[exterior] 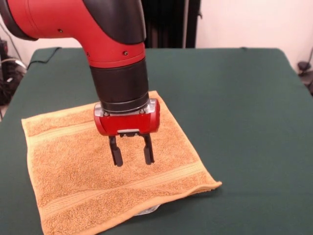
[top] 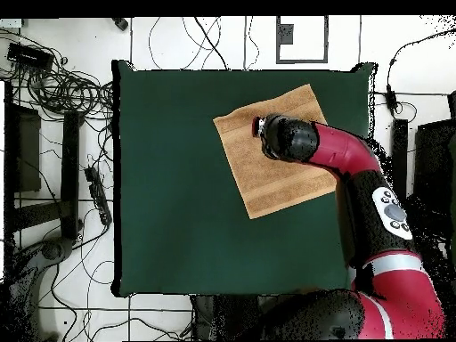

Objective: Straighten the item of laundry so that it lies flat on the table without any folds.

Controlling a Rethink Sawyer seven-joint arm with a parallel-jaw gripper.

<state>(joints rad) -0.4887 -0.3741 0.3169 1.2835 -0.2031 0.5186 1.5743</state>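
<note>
The green tabletop (exterior: 244,98) carries the towel (exterior: 73,171); cables (top: 62,89) sprawl on the floor beside it. The arm (top: 338,151) covers part of the towel's far side in the front view. The towel lies spread out near 1 tabletop corner, 1 corner slightly lifted, with something pale just showing under its near edge. The pincer (exterior: 131,151) hangs directly above the towel's middle, its 2 fingers (exterior: 116,152) apart and holding nothing.
</note>
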